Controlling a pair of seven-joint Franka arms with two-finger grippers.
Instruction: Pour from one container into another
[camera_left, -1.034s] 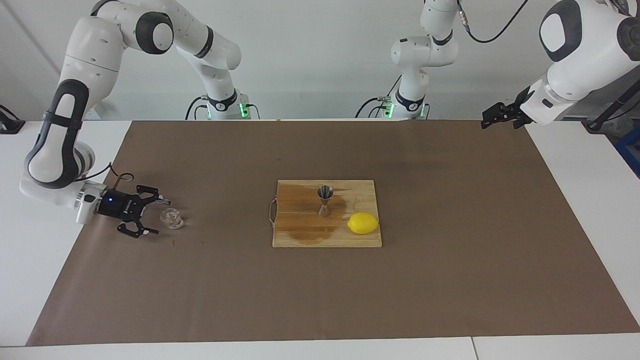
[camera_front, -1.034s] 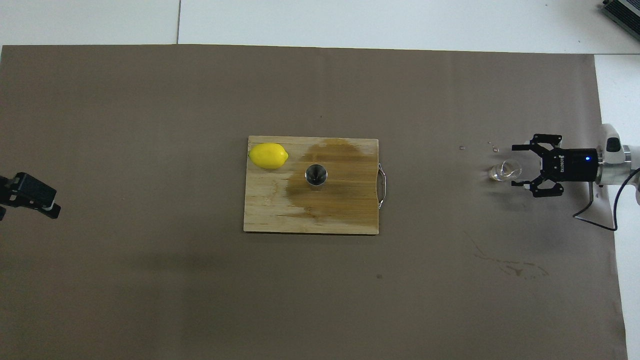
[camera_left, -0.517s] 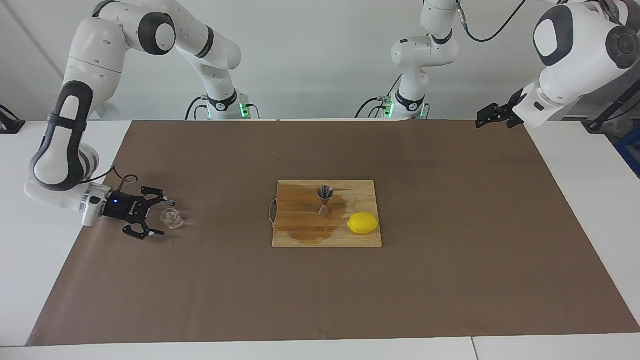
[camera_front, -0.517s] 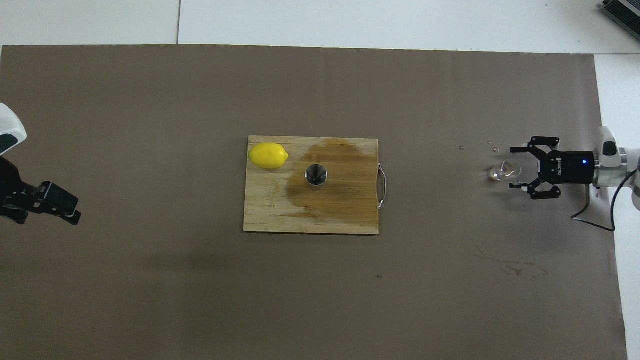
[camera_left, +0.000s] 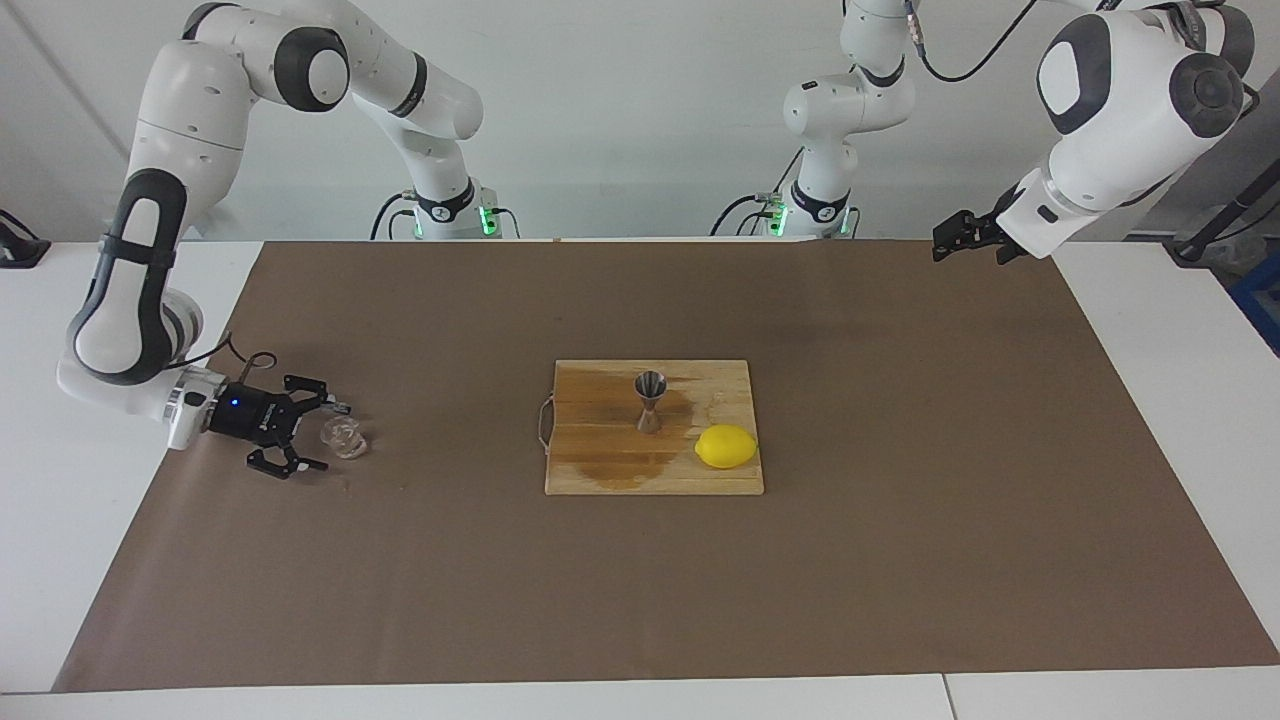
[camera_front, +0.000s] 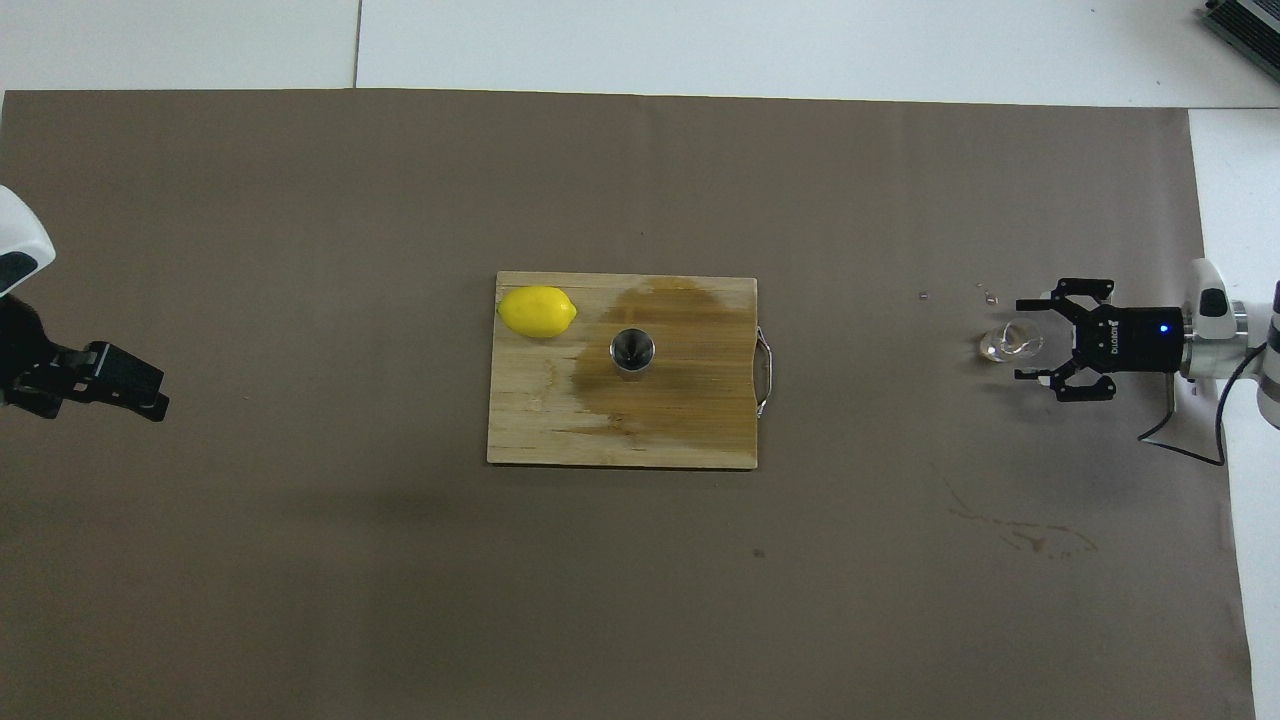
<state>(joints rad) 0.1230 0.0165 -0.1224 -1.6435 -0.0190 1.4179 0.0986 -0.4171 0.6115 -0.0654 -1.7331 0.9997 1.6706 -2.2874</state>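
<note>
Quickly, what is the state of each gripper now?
Left gripper: cannot be told, holding nothing, waiting.
Right gripper: open around the glass, not gripping it yet.

Clear glass vessel on mat; steel jigger upright on board.

A wooden cutting board, its grain darkened by a wet stain, was seen on a matt brown paper sheet spread over a smooth white table. A brushed steel jigger and a waxy, dimpled yellow lemon were set on the board. A clear, knobbly glass vessel was pictured on the paper. Both arms were clad in glossy white plastic shells, with matt black grippers.
</note>
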